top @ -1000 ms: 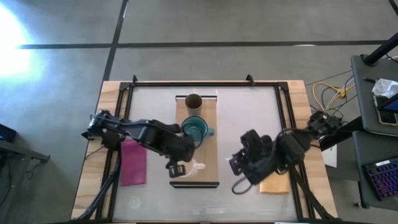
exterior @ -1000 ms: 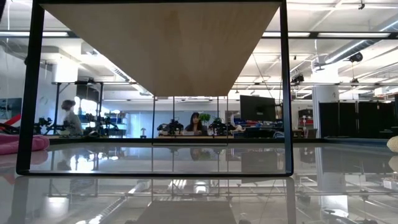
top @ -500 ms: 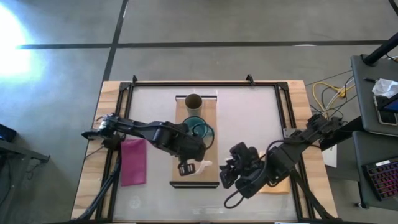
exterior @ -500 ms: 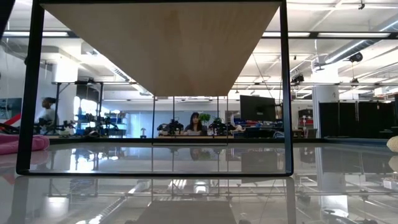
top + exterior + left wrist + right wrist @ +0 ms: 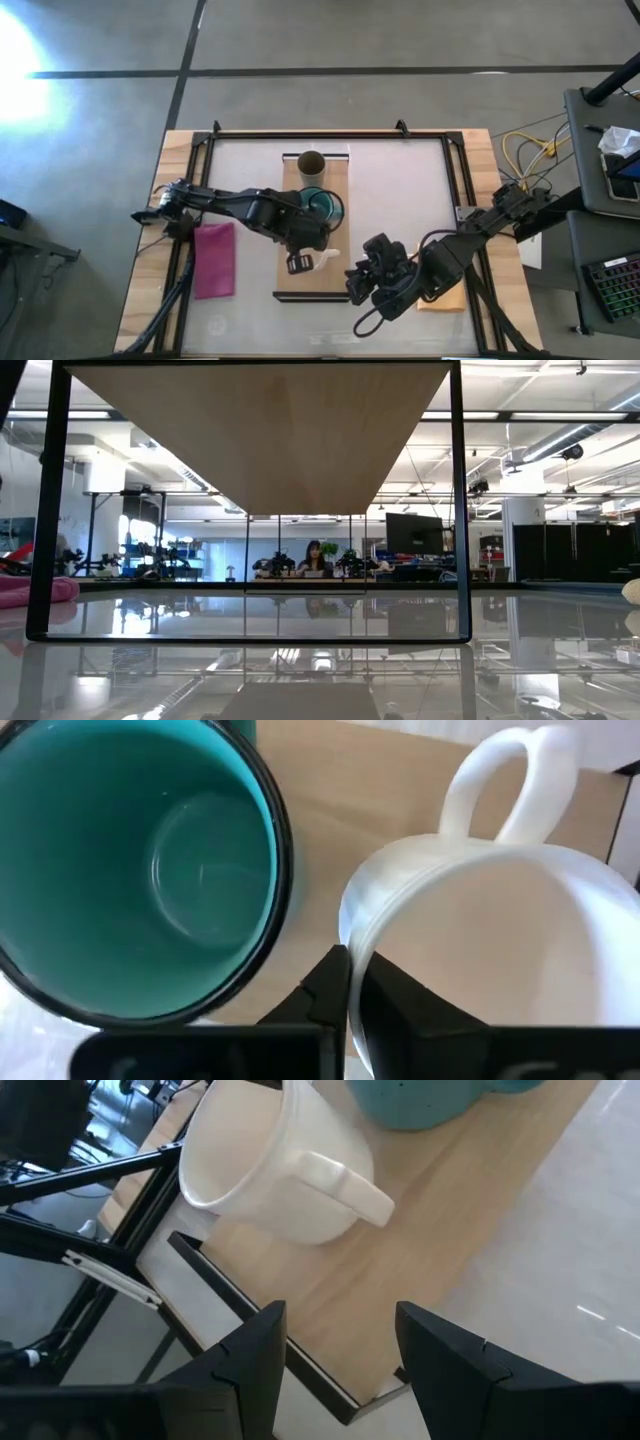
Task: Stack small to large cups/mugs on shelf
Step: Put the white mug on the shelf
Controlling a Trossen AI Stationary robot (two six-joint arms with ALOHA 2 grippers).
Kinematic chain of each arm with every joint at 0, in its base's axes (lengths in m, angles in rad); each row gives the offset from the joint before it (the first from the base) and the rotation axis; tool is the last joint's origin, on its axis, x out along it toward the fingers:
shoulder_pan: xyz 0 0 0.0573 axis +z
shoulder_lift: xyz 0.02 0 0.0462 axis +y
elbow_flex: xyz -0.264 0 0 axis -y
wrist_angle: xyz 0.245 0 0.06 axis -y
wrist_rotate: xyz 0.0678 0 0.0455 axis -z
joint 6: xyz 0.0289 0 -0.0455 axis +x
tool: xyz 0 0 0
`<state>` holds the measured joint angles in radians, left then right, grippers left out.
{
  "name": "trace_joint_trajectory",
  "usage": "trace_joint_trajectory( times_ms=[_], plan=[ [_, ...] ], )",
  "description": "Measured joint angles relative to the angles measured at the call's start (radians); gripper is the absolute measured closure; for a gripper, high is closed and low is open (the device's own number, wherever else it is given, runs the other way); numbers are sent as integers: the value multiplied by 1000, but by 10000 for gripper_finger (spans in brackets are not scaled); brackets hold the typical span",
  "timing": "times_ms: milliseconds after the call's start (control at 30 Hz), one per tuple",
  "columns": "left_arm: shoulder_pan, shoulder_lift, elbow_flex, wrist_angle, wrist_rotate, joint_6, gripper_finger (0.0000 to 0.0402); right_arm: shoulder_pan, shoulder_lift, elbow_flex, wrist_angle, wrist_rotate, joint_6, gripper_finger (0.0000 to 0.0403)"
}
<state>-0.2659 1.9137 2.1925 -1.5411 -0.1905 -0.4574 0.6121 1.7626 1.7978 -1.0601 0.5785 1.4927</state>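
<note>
The light-wood shelf (image 5: 300,230) lies in the middle of the table. On it the olive-brown cup (image 5: 311,162) stands at the far end, with the teal mug (image 5: 322,203) (image 5: 130,870) behind the middle. My left gripper (image 5: 303,262) (image 5: 350,970) is shut on the white mug (image 5: 326,262) (image 5: 270,1170) over the shelf's near half, next to the teal mug. My right gripper (image 5: 362,284) (image 5: 340,1370) is open and empty just right of the shelf's near end, pointing at the white mug. My left gripper pinches the white mug's wall at the rim (image 5: 372,935), on the side facing the teal mug. One finger (image 5: 410,1015) is inside the mug and one finger (image 5: 318,992) outside. The mug looks tilted in the right wrist view; whether its base touches the shelf I cannot tell.
A pink cloth (image 5: 213,260) lies left of the shelf. An orange cloth (image 5: 440,298) lies at the near right, partly under my right arm. A black frame (image 5: 310,133) runs round the table. In the low view the shelf's underside (image 5: 260,440) fills the top.
My left gripper has carried the white mug a little toward the table's right edge and the far edge, closer to the teal mug. My right gripper has moved toward the table's left and near edges, up to the shelf's near right corner, staying open.
</note>
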Motion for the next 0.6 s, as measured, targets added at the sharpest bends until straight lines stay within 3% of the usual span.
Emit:
trace_joint_trajectory(
  times_ms=[333,600],
  plan=[
    [16,0,-3,7,21,19,359,-7,0,4,-3,0,-1,220],
    [16,0,0,7,23,19,354,-11,0,5,-4,0,-8,220]
  ],
)
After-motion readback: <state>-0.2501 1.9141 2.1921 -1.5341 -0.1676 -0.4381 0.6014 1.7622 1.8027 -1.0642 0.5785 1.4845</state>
